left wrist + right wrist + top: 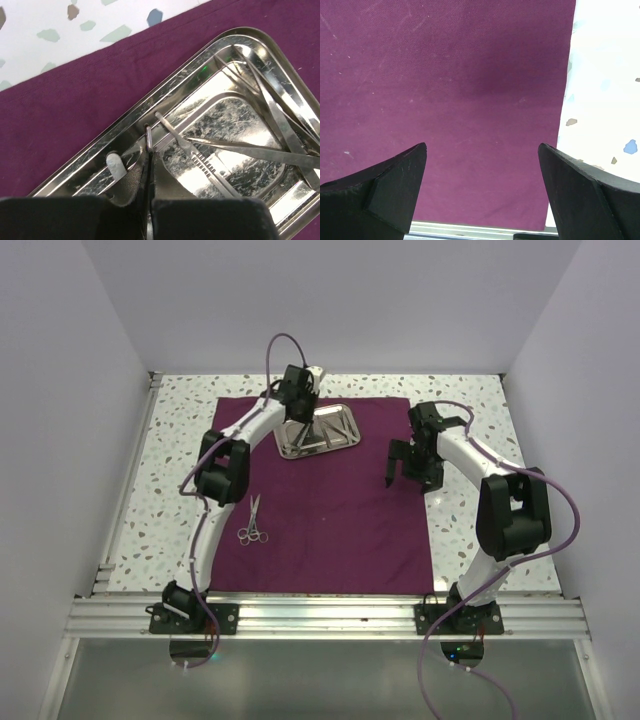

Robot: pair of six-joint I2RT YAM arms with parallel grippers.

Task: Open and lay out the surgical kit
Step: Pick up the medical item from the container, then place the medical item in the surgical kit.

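Where the speckled table [180,420] is covered, a dark purple cloth wrap [330,530] lies unfolded and flat. It reaches nearly to the near edge and leaves bare strips along the left, far and right edges.

On the left part of the cloth, about halfway between its near and far edges, a pair of small silver scissors [253,525] lies by itself. Its finger rings point to the near edge and its blades to the far edge.

Further along, in the middle of the cloth's far edge, sits the small shiny steel tray [167,90], set a little askew. The left gripper [148,162] reaches down into the tray's left end. Its two black fingers are pressed together, pinching a thin steel instrument [148,140] that stands edge-on between them. From here I cannot tell whether it is forceps or something else. Just beside it in the tray lies a scalpel handle with a ribbed grip. More long slim steel pieces [280,125] cross one another toward the tray's right end.

Over at the right, the right gripper [481,145] hangs above the cloth close to its right edge, well apart from the tray. Its fingers are spread wide with nothing between them. Only purple fabric shows beneath, with the bare speckled tabletop just beyond the hem.
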